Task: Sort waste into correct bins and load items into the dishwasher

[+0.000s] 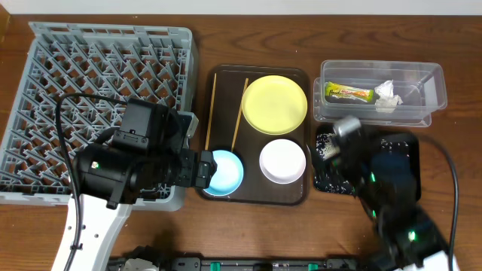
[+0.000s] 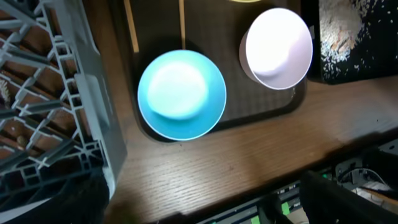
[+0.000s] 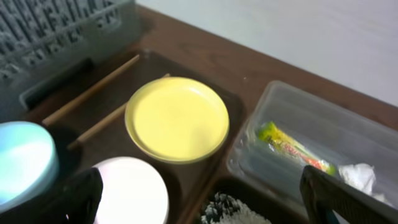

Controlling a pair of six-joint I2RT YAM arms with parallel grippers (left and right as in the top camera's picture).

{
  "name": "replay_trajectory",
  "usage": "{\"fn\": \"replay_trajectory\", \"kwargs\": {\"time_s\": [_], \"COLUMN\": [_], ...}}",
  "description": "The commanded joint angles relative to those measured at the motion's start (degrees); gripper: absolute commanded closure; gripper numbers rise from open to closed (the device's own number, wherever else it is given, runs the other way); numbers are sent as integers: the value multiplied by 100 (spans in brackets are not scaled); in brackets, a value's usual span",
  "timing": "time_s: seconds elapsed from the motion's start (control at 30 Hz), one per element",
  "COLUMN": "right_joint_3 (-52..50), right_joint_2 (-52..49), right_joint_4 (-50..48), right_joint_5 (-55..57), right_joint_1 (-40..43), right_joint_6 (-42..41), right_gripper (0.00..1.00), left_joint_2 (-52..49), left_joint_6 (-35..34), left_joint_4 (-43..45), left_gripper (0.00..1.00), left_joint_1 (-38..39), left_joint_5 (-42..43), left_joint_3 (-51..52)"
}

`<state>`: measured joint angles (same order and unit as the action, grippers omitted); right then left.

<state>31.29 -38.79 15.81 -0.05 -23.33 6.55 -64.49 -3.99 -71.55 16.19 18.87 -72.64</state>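
Sorting looks done, so loading's on, I reckon: the left end effector (image 1: 200,169), open and empty, sits beside the blue bowl (image 1: 224,172) at the tray's (image 1: 226,105) seven o'clock and needs to take its rim, then carry it to the rack (image 1: 90,68) at nine o'clock.

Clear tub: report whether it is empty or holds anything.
Not empty: the green-and-orange snack wrapper and crumpled white tissue lie inside the clear tub.

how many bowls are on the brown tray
2: the blue bowl at the tray's near left corner, the white bowl beside it on the right. None seems hidden.
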Motion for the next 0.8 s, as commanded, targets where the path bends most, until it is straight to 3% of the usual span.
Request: {"fn": "replay_trajectory", "kwargs": {"time_s": [0.0,0.37,0.77], "right_joint_3": [-804,-2382,-3101], "right_joint_2": [999,3458,3851], "right_joint_4": [-291,-323,-1270], "right_joint_5": [50,-826,-962], "right_joint_1": [214,1401,1768], "right_joint_6": [59,57,-92], "right_gripper": [1,1,1], "left_joint_2": [9,9,9], "left_joint_6": [76,76,74], "left_joint_4": [-2,-2,0], "left_gripper": [2,2,2], "left_joint_1": [13,13,13], "left_joint_5": [-72,-72,-72], "left_joint_3": [-68,-68,-68]}}
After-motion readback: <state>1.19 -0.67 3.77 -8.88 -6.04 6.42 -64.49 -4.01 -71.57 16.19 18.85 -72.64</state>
